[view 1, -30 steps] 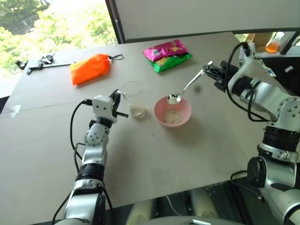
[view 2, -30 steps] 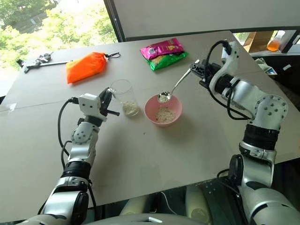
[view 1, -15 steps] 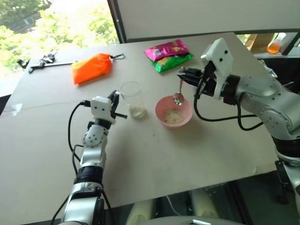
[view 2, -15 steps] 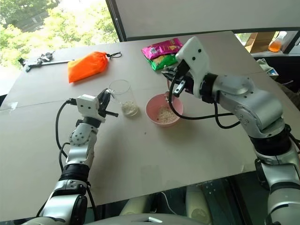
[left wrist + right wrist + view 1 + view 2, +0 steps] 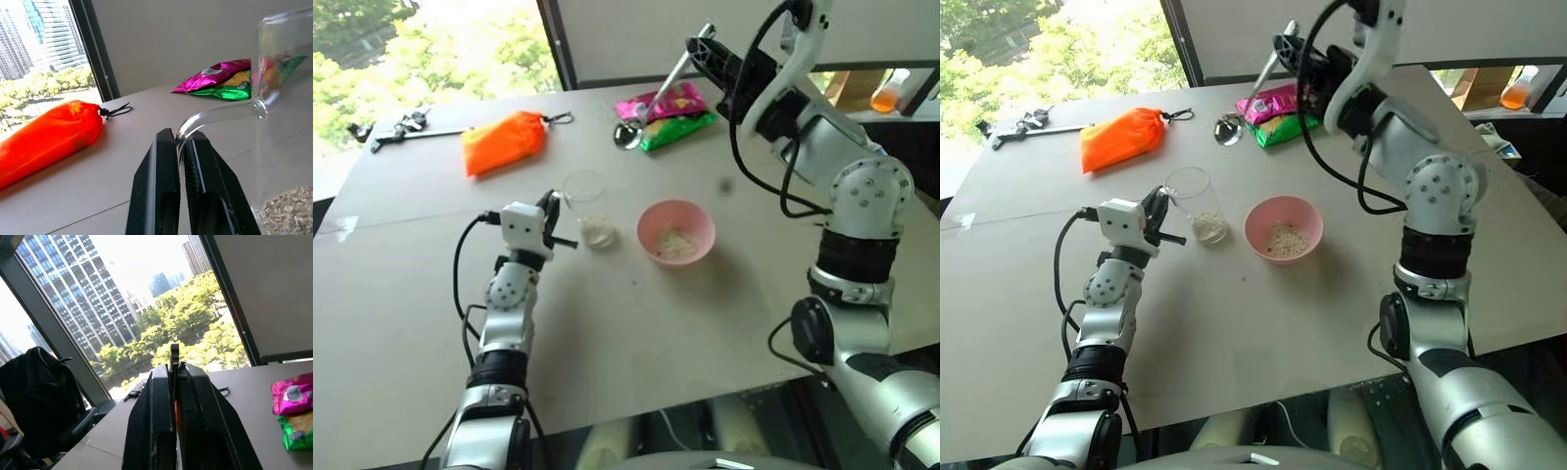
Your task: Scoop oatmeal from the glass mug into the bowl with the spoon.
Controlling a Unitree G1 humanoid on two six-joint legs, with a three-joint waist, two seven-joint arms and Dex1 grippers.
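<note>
Right gripper (image 5: 697, 49), raised high, is clamped on the slim silver metal spoon (image 5: 651, 102), its head hanging at 11 o'clock from the small pink bowl (image 5: 675, 233). Left gripper (image 5: 179, 147) pinches the handle of the clear glass mug (image 5: 588, 208), at the bowl's 9 o'clock, holding pale oatmeal (image 5: 599, 232).

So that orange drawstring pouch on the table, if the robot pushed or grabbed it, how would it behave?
The orange pouch looks soft and rumpled, so it would probably squash and sag, not lift stiffly. It lies flat on the table, so it likely slides rather than rolls. Its cord might snag.
</note>
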